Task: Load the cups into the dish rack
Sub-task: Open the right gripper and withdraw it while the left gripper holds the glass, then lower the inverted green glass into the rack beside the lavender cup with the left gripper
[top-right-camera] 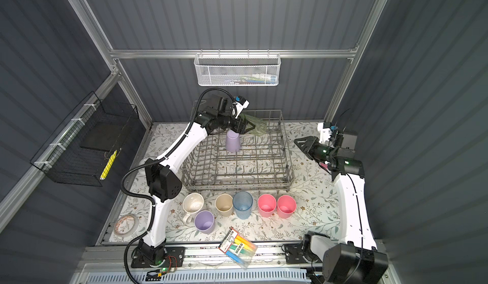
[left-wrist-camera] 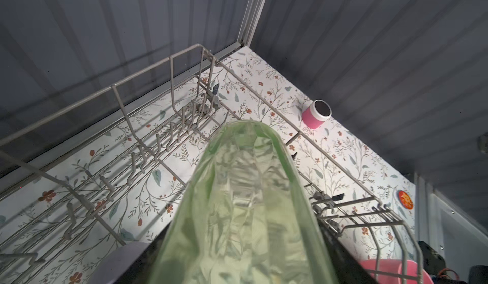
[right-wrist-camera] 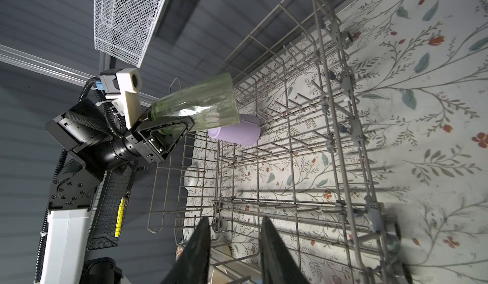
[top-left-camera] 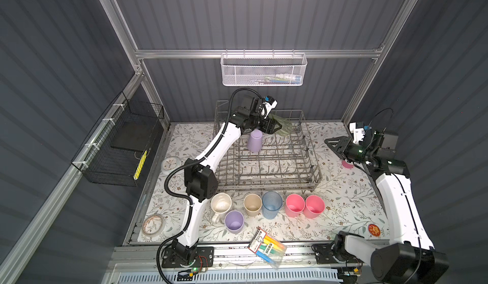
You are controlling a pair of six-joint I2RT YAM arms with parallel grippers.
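Upper centre in both top views, the left hand (top-left-camera: 276, 127) is clamped on the green tumbler (top-left-camera: 285, 127) above the rack (top-left-camera: 314, 175). At right, the right hand (right-wrist-camera: 235, 218) has its fingers apart. The print on the marker pack (top-left-camera: 267, 245) label is too small to read.

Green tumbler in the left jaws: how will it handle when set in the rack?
Probably light and stiff: the green tumbler looks like thin plastic and holds its shape in the left jaws. Likely slick, since its wall looks smooth and glossy. Tall, tapered and tilted over the dish rack, it may tip or roll unless tines catch it.
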